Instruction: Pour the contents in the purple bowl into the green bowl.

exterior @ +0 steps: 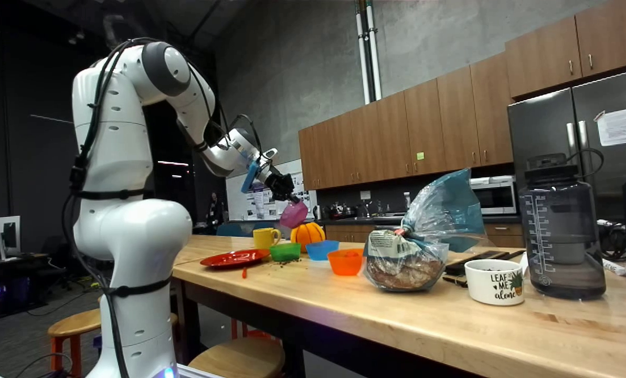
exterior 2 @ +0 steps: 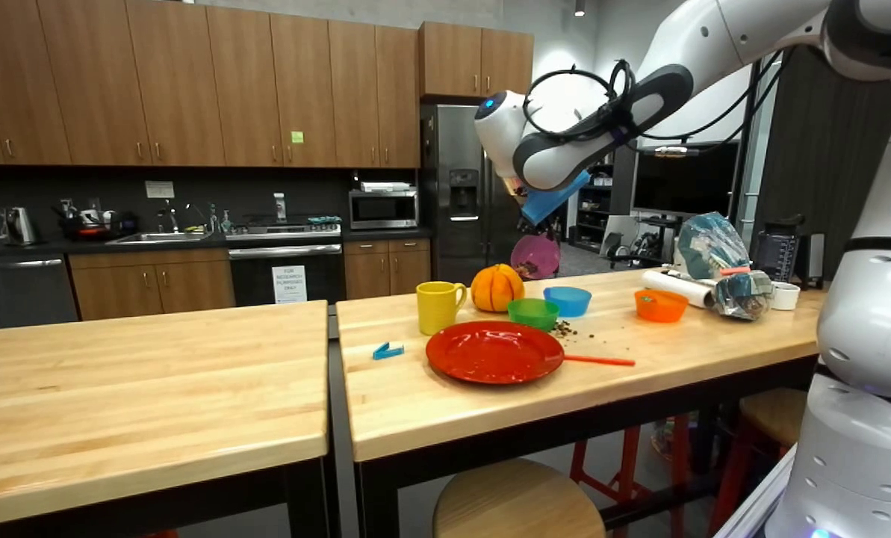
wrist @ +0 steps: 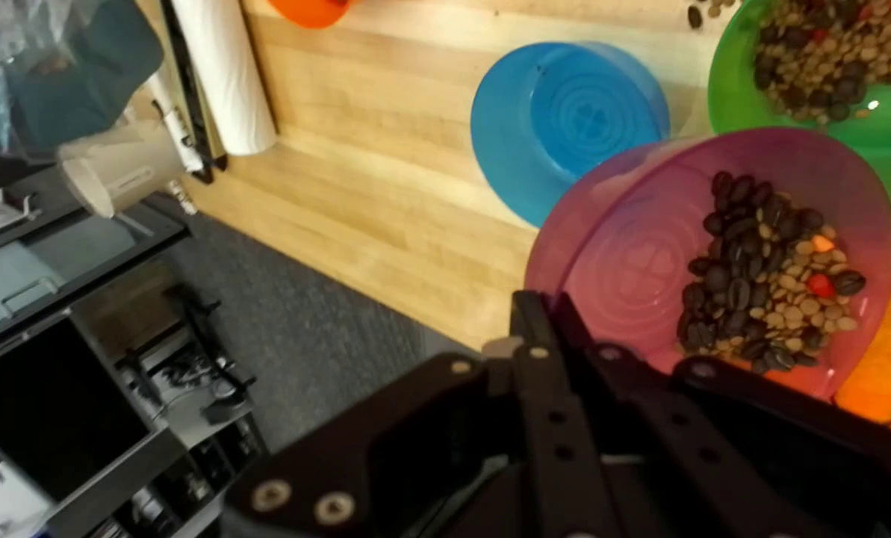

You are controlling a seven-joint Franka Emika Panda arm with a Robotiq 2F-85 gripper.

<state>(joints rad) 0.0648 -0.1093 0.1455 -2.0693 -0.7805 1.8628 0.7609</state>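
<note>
Claw [wrist: 548, 300] pinches rim of tilted purple bowl [wrist: 635, 261], raised off counter [exterior 2: 662, 340]; coffee beans [wrist: 736, 288], lentils [wrist: 795, 306] inside. Green bowl [exterior 2: 532, 320] sits between red plate [exterior 2: 490, 351] and counter's far edge.

Purple bowl [exterior 2: 535, 256]: tilted, aloft below the arm [exterior 2: 714, 45], some brown showing low in it
Green bowl [exterior 2: 532, 314]: on the table [exterior 2: 385, 403], just behind the red plate [exterior 2: 495, 352]
Scattered bits [exterior 2: 562, 329]: on the table beside the green bowl
Blue bowl [exterior 2: 567, 301]: just beyond the green bowl
Yellow mug [exterior 2: 438, 308]: beside the pumpkin [exterior 2: 497, 288], handle toward it
Orange bowl [exterior 2: 660, 308]: near the crumpled bag [exterior 2: 718, 250]
</note>
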